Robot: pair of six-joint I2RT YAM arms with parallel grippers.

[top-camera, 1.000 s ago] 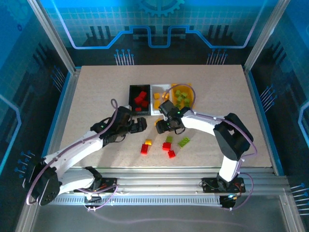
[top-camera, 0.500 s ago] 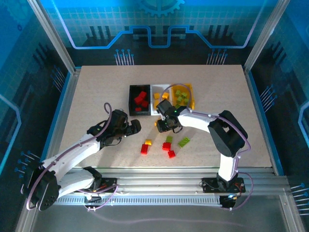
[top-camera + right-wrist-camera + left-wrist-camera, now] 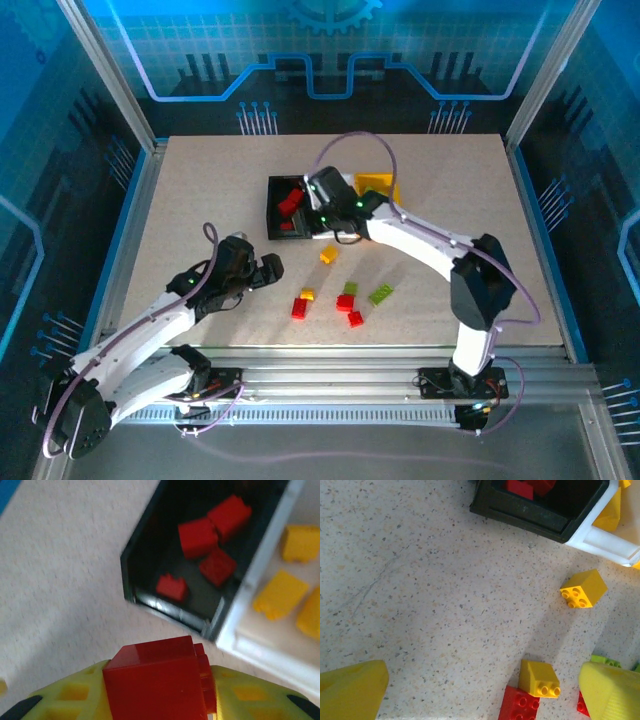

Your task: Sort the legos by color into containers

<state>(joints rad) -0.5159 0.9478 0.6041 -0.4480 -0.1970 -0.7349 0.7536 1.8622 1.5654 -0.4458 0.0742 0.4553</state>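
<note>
A: Nearest us, the left gripper (image 3: 268, 268) is hanging with its fingers spread, carrying nothing. The loose legos (image 3: 345, 303) are lying just to its right.

B: Farther off, the right gripper (image 3: 160, 695) is clamping a red brick (image 3: 152, 672), hovering by the black bin (image 3: 131, 585) at its near edge.

A: The white bin (image 3: 250, 647) is touching that one. If the gripper is releasing off-centre, I think the brick is risking a bounce off the rim, in among the yellow bricks (image 3: 280, 592).

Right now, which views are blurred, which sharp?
Right wrist view: soft, the black plastic bin smeared behind the red plastic brick in the right tool. Left wrist view: crisp, studs clear on the yellow square plastic brick. Top view: sharp, blue-tinted.
</note>
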